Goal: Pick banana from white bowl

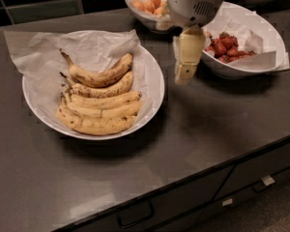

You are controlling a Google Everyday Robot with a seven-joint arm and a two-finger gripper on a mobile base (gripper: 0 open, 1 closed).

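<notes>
The wide white bowl [152,88], lined with crinkled white paper, sits on the dark counter at the left. In it the curved brown-speckled banana [100,74] with a long dark stem lies at the top, above a bunch of paler bananas [99,111]. My gripper [185,73] hangs above the counter just right of the bowl's right rim, level with the banana and apart from it. Nothing shows in it.
A white bowl of red fruit [241,42] stands to the right of the gripper. A white bowl of orange fruit [147,6] stands at the back. The counter's front edge [193,178] runs diagonally at the lower right, with drawers below.
</notes>
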